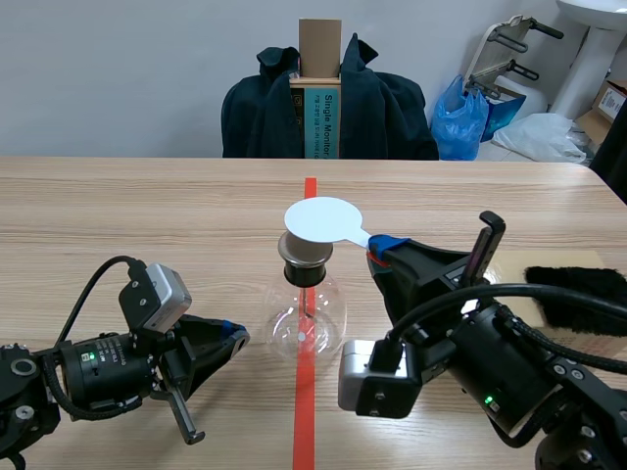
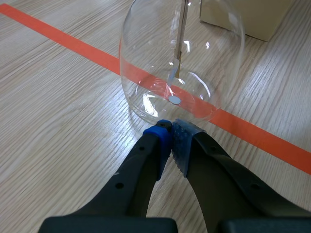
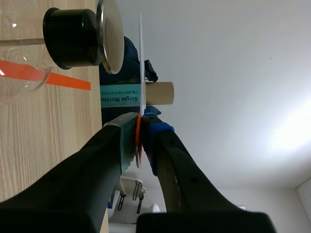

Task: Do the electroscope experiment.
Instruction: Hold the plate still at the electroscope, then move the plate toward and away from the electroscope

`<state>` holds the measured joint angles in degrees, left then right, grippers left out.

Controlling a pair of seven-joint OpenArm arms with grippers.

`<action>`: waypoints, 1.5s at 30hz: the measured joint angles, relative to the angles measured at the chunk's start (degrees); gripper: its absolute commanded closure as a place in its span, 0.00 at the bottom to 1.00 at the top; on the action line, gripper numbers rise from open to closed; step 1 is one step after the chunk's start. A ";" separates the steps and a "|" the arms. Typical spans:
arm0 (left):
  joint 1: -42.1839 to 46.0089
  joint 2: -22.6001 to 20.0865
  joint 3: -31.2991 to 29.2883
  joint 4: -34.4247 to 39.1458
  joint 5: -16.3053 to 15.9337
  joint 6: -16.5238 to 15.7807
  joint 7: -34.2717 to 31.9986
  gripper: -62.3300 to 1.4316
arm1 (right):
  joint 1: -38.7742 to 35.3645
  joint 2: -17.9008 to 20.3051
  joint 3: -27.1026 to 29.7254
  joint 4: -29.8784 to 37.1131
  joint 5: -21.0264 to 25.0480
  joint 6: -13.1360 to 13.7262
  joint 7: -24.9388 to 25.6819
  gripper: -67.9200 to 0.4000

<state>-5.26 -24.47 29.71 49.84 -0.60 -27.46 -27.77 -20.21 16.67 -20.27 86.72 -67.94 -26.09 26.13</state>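
The electroscope is a clear glass flask (image 1: 307, 315) on the red tape line, with a black stopper (image 1: 305, 270), a metal cap (image 1: 307, 251) and a thin rod with leaves (image 2: 178, 53) inside. A white round disc (image 1: 321, 219) hovers just over the cap; its handle is pinched in my right gripper (image 1: 380, 246). Seen edge-on in the right wrist view, the disc (image 3: 141, 58) stands close beside the metal cap (image 3: 110, 34). My left gripper (image 2: 171, 130) is shut with nothing in it, its tips right at the flask's base (image 2: 180, 63).
A black fur cloth (image 1: 578, 297) lies on a tan pad at the table's right. A chair draped with a dark jacket (image 1: 328, 103) and holding a cardboard box (image 1: 319, 83) stands across the table. A pale box (image 2: 248, 14) lies beyond the flask.
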 measured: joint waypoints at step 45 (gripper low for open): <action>0.00 0.00 0.00 0.00 0.00 0.00 -0.20 0.93 | 0.00 -2.21 0.00 0.00 0.00 -3.54 -10.86 0.98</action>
<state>-5.26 -24.47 29.71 49.84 -0.60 -27.46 -27.97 -20.21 14.46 -20.27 86.72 -67.94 -29.63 15.27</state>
